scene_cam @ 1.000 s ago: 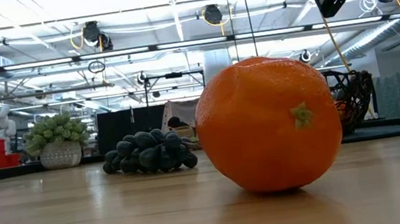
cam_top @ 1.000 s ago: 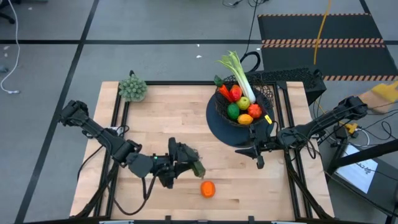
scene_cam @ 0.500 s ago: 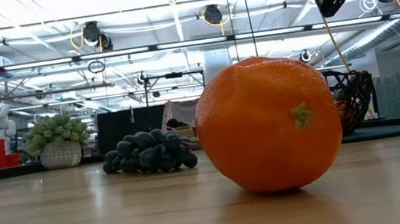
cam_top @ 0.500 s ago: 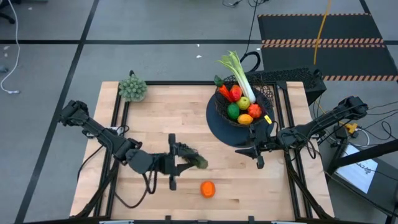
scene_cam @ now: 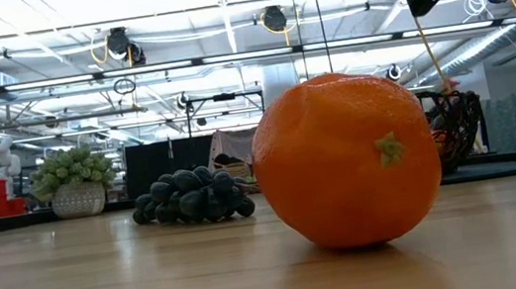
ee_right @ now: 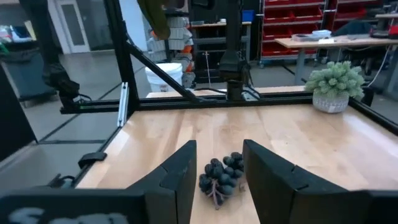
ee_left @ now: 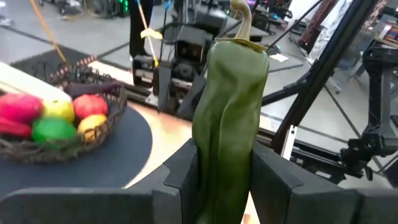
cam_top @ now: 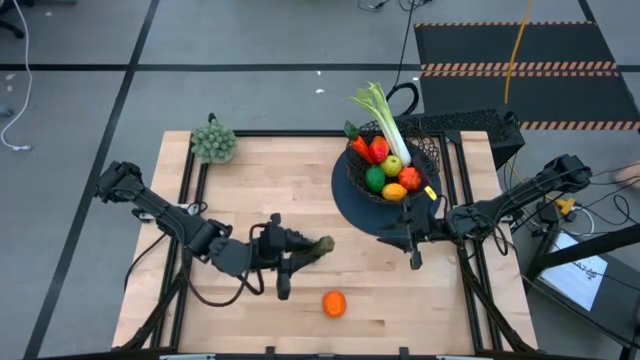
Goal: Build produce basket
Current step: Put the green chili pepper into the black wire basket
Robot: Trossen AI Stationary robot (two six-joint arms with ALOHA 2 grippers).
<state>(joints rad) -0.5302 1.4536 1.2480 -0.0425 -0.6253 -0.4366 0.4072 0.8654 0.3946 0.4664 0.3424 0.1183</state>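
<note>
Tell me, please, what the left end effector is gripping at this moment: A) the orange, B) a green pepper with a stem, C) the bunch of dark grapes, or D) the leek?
B: in the left wrist view the left end effector is closed on a green pepper, while the orange lies on the table, the grapes lie in front of the right arm, and the leek sits in the basket.
</note>
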